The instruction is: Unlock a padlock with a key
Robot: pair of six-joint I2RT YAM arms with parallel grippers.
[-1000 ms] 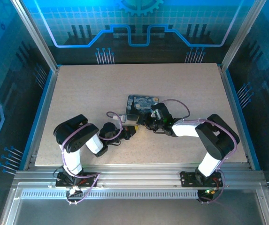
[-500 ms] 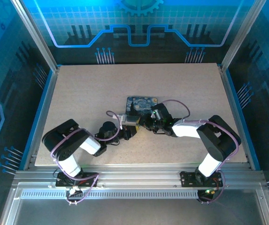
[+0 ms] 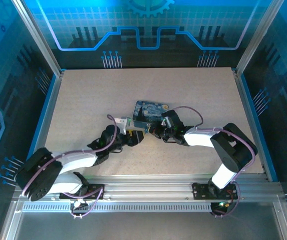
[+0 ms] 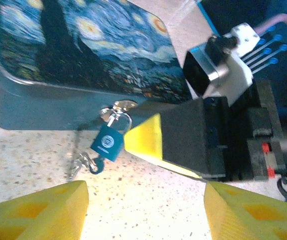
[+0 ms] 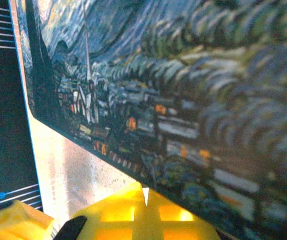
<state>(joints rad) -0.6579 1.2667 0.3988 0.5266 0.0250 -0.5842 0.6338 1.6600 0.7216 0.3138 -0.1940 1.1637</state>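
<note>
A small padlock (image 4: 109, 142) with a teal-blue body and a thin silvery shackle hangs from the hasp on the front of the night-sky box (image 4: 78, 45). The key's dark head (image 4: 96, 164) sits at the padlock's lower end, with a silvery ring (image 4: 77, 164) lying on the table beside it. My left gripper (image 4: 146, 195) stands open just in front of the padlock, nothing between its yellow fingers (image 4: 38, 210). My right gripper (image 5: 146, 197) is shut at the box's front edge. Its yellow tip (image 4: 146, 141) is right next to the padlock.
The box (image 3: 152, 112) lies in the middle of the beige table (image 3: 83, 100). Both grippers meet just in front of it, left gripper (image 3: 133, 137) and right gripper (image 3: 153, 131). The right arm's camera block (image 4: 218, 67) hangs close over the box.
The left arm has stretched out low, its elbow swinging down to the left. Its gripper has risen higher above the table. The right arm has hardly moved.
</note>
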